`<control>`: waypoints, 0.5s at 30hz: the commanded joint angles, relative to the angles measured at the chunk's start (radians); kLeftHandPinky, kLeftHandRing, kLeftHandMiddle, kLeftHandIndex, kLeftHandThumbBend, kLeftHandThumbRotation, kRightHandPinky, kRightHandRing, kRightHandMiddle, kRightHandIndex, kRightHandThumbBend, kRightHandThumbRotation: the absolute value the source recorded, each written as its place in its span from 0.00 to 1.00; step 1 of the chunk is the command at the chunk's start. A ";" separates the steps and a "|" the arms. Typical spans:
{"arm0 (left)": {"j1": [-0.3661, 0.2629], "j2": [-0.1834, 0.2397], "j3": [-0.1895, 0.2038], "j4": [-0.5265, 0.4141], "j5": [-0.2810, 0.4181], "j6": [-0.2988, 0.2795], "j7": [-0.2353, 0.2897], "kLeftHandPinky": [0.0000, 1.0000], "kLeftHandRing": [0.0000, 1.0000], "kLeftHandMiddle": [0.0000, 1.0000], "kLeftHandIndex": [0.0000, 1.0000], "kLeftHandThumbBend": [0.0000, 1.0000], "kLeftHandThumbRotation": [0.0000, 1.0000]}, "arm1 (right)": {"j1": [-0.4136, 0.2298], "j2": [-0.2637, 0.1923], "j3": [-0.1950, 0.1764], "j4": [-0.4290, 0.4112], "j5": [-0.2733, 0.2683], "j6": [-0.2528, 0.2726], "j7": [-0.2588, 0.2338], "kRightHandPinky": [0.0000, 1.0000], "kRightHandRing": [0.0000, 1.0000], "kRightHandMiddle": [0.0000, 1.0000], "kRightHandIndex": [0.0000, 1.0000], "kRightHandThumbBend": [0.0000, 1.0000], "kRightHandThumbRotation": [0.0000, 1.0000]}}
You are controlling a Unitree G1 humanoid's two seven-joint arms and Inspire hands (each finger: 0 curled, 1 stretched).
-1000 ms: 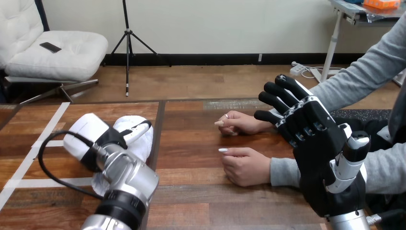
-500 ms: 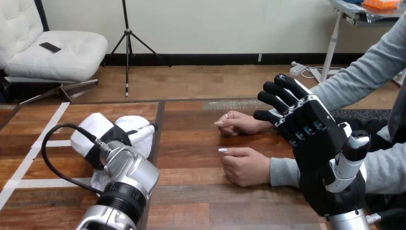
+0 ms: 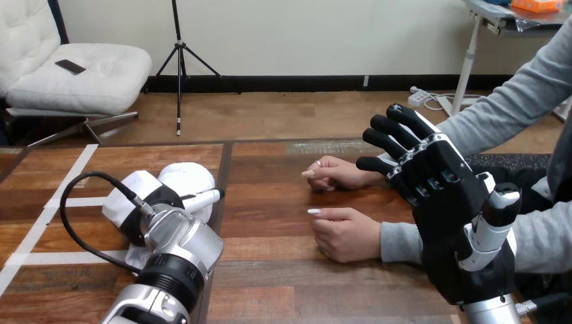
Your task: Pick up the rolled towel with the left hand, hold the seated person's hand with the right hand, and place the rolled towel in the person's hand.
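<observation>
The white rolled towel (image 3: 186, 177) lies on the wooden table (image 3: 270, 202) at the left. My left hand (image 3: 135, 198) rests low over its near side, the white back shell turned up, and covers much of it. My right hand (image 3: 442, 196) hangs open above the table at the right with its fingers straight and spread, apart from the person. The person's far hand (image 3: 339, 173) lies loosely curled on the table just left of those fingers. Closer to me, the person's near hand (image 3: 347, 233) rests on the table as a fist, its grey sleeve passing under my right hand.
White tape lines (image 3: 64, 181) cross the table's left part. A dark seam (image 3: 225, 177) splits the tabletop just right of the towel. A dark mat (image 3: 502, 160) lies at the far right behind my right hand.
My left hand has sunk lower onto the towel and turned, its forearm sliding a little to the left. The right hand and the person's hands have stayed in place.
</observation>
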 commanded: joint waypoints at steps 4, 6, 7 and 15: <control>-0.102 0.032 -0.057 0.005 0.015 0.041 -0.114 0.65 0.74 0.81 0.85 0.95 0.78 | -0.051 -0.004 -0.001 -0.059 0.003 -0.014 -0.002 0.72 0.84 0.84 0.84 0.96 1.00; -0.103 0.035 -0.060 0.000 0.015 0.047 -0.129 0.62 0.72 0.79 0.84 0.95 0.78 | -0.051 -0.004 0.000 -0.059 0.002 -0.014 -0.002 0.72 0.84 0.84 0.84 0.96 1.00; -0.104 0.038 -0.066 0.000 0.017 0.048 -0.141 0.60 0.71 0.79 0.84 0.95 0.78 | -0.051 -0.003 0.001 -0.059 0.002 -0.014 -0.001 0.72 0.84 0.84 0.84 0.96 1.00; -0.104 0.055 -0.095 -0.025 0.023 0.069 -0.194 0.44 0.60 0.66 0.78 0.96 0.77 | -0.048 -0.001 0.003 -0.062 0.000 -0.016 -0.004 0.72 0.84 0.84 0.84 0.95 1.00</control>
